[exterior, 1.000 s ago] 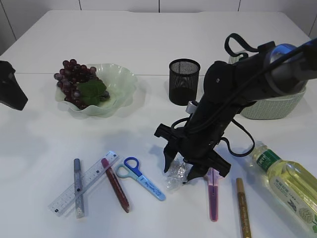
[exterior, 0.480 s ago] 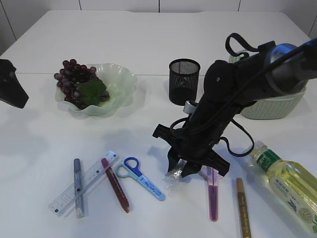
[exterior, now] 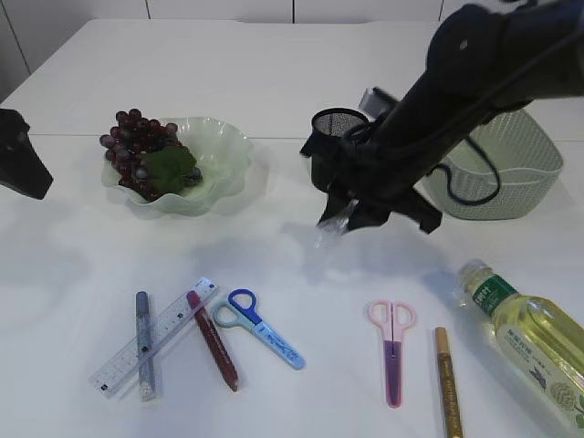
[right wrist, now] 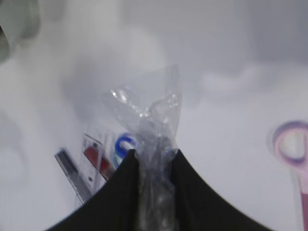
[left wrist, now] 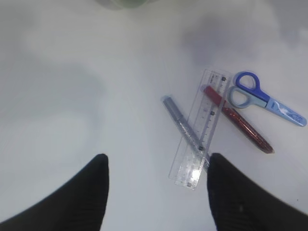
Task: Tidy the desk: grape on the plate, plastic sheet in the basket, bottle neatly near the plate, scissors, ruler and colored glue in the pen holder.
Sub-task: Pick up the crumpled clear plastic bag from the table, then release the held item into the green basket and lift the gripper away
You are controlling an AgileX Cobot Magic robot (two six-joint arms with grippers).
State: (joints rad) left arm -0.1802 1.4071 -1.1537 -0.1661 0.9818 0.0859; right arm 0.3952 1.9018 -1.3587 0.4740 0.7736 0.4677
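Note:
My right gripper (exterior: 340, 215) is shut on the crumpled clear plastic sheet (exterior: 331, 226), which hangs above the table in front of the black mesh pen holder (exterior: 336, 126). In the right wrist view the plastic sheet (right wrist: 150, 114) sticks up between the fingers. The grape (exterior: 135, 144) lies on the green plate (exterior: 224, 155). The ruler (exterior: 173, 327), a silver glue pen (exterior: 143, 347), a red glue pen (exterior: 213, 342) and the blue scissors (exterior: 263, 330) lie at front left. My left gripper (left wrist: 156, 161) hovers open over bare table beside the ruler (left wrist: 199, 127).
The green basket (exterior: 511, 178) stands at the right, behind my right arm. The bottle (exterior: 534, 342) lies on its side at front right. Pink scissors (exterior: 392, 351) and a gold glue pen (exterior: 447, 370) lie beside it.
The right gripper closed on the plastic sheet and lifted it off the table, up and back toward the pen holder. The left arm has not moved.

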